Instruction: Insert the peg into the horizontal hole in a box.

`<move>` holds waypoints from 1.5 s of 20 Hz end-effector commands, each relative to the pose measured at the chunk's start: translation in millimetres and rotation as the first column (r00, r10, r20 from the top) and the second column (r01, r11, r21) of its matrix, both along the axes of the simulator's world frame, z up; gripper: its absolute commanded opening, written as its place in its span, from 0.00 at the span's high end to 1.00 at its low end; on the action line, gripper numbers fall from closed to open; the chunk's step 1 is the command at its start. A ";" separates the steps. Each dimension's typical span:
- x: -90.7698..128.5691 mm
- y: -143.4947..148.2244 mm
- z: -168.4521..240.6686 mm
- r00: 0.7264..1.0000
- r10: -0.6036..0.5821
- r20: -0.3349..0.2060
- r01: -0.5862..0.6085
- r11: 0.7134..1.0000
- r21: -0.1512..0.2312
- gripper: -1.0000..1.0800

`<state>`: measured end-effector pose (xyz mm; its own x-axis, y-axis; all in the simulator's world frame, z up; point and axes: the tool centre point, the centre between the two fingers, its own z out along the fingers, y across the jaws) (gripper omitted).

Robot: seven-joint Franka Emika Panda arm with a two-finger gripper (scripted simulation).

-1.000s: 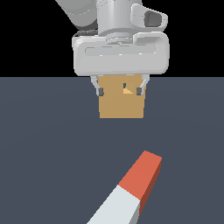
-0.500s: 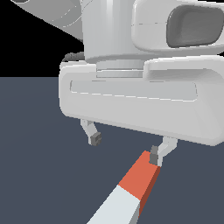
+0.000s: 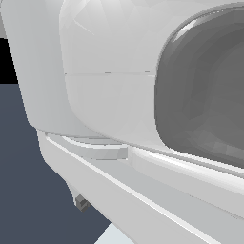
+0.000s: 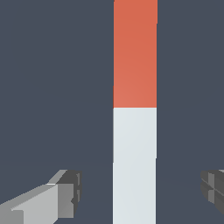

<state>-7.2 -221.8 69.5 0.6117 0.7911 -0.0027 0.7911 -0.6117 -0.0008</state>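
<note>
Wrist view: one finger (image 4: 65, 194) sits at lower left, the peg (image 4: 134, 131) runs up the frame's middle on the dark desk (image 4: 52, 87), the other finger at lower right — the pincer (image 4: 140, 192) is spread, straddling the pale half, seemingly to grasp it. No writing visible.

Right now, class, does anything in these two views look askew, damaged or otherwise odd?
Nothing looks damaged. The long red-orange and pale grey-white square bar lies flat and straight between the open dark grey fingers. One oddity: the white arm housing fills the exterior view, hiding everything except one fingertip and a corner of the bar.
</note>
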 end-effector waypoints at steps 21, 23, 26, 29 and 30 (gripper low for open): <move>0.0 0.2 -50.7 1.000 -0.005 0.002 0.005 1.000 0.002 1.00; 0.0 0.2 -50.7 1.000 -0.005 0.002 0.005 1.000 0.002 1.00; 0.0 0.2 -50.7 1.000 -0.005 0.002 0.005 1.000 0.002 1.00; 0.2 0.4 -50.3 1.000 -0.004 0.002 0.004 1.000 0.002 1.00; 1.2 1.6 -49.6 1.000 0.000 0.002 0.000 1.000 0.001 1.00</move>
<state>-7.4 -221.6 18.9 0.6149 0.7886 -0.0010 0.7886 -0.6149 -0.0011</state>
